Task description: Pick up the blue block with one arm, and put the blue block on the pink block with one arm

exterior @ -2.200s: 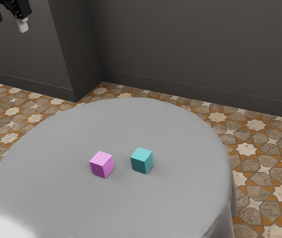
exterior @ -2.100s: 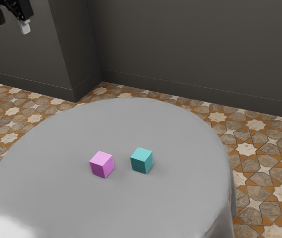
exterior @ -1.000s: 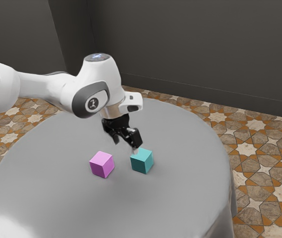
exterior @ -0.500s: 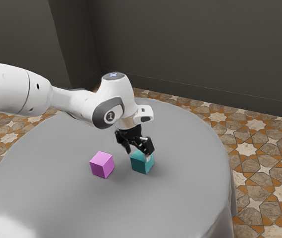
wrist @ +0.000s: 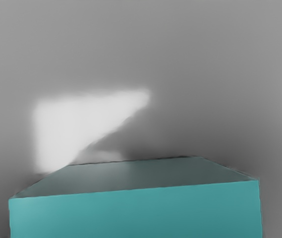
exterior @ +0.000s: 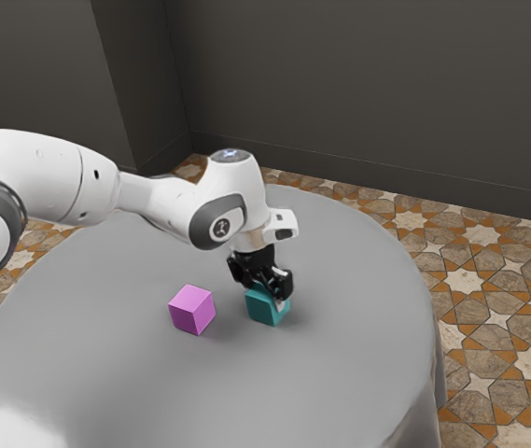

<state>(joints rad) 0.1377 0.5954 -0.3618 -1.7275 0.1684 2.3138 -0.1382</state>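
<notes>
Exterior view, left to right:
- White arm (exterior: 106,191): glossy rounded shells with grey joint caps. Enters from the left edge and reaches right and down toward the middle of the frame.
- Pink block (exterior: 192,310): matte cube with sharp edges. Sits flat on the table, left of centre. Nothing touches it or covers it.
- Black gripper (exterior: 267,295): points straight down, right on top of the blue block (exterior: 263,314). Jaws reach down over the block's upper part. Can't tell if they pinch it or only straddle it.
- Blue block: teal matte cube, resting on the table just right of the pink one, with a clear gap between the two. The gripper hides its top face. Its lower front faces show.
- Table (exterior: 358,280): round, smooth grey top with a soft sheen and a rolled edge.
- Floor (exterior: 498,280): star-pattern tiles in brown, orange and cream, running along the right side and behind the table.
- Wall (exterior: 386,84): plain dark grey with a low skirting, across the top of the frame.

Wrist view:
- Blue block (wrist: 136,203) sits directly under the hand, with a flat teal top and a brighter front face.
- Grey table (wrist: 180,59) lies beyond it, with a pale bright patch on its surface near the block's far edge.
</notes>
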